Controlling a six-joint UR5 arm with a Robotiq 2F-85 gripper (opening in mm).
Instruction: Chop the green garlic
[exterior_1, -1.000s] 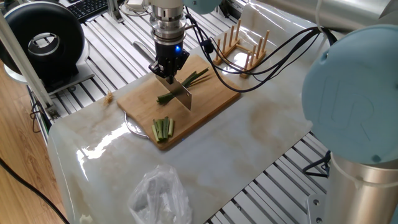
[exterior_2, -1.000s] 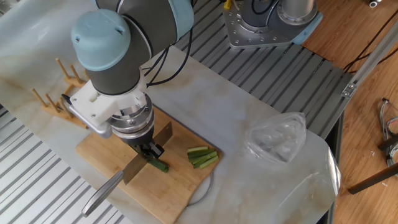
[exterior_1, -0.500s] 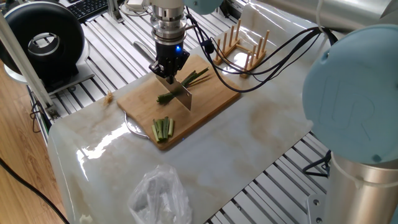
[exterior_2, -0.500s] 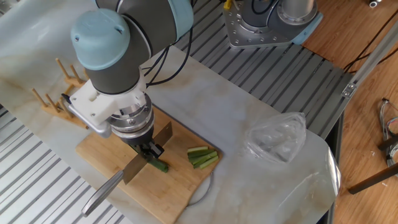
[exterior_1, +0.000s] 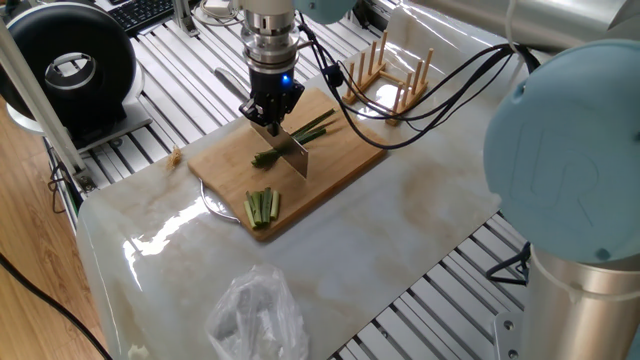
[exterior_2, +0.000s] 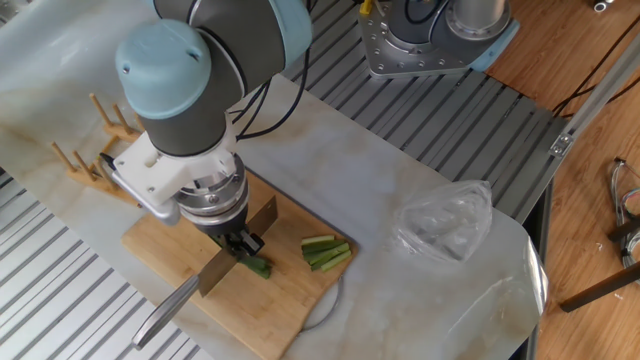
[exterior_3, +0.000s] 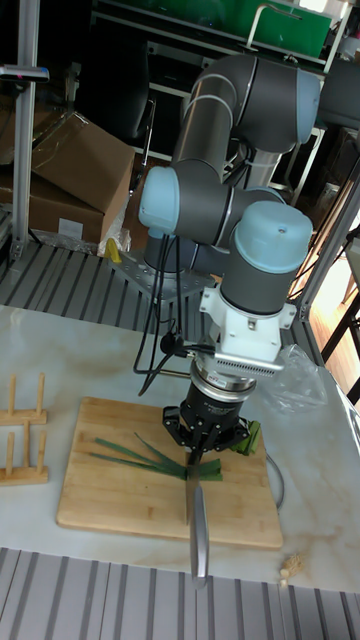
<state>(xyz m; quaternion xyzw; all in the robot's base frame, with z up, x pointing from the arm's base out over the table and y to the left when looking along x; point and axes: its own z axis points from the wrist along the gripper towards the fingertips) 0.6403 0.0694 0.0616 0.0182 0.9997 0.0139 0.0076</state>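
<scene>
Board (exterior_1: 340, 165) of pale wood lay on the marbled bench (exterior_1: 400, 230), and it carried everything the task concerns. Green garlic (exterior_1: 300, 135) lay across the board's middle as long dark stalks fanning toward the dish-rack side, with its cut end sticking out past the blade. A neat bundle of short paler sticks (exterior_1: 263, 205) sat apart from it near the board's front corner; in the other fixed view the same bundle (exterior_2: 326, 252) lay just beside the gripper. Gripper (exterior_1: 270, 118) stood over the board pointing down, jaws closed on the top edge of the knife's blade, which stood on edge across the garlic stalks. In the tall fixed view the knife (exterior_3: 196, 530) ran from the gripper (exterior_3: 207, 445) out toward the board's near edge, and the garlic (exterior_3: 135, 455) spread to the left of it. A wooden peg rack (exterior_1: 390, 75) stood on the bench beyond the board, with nothing visible in its slots. A crumpled clear plastic bag (exterior_1: 255, 315) lay on the bench near its front edge; whether it held anything could not be told. Compared with one second and half a second before: gripper, knife, garlic and bundle all sat in practically the same places, the only difference being a very slight shift of the arm's upper joints in the other fixed view.
</scene>
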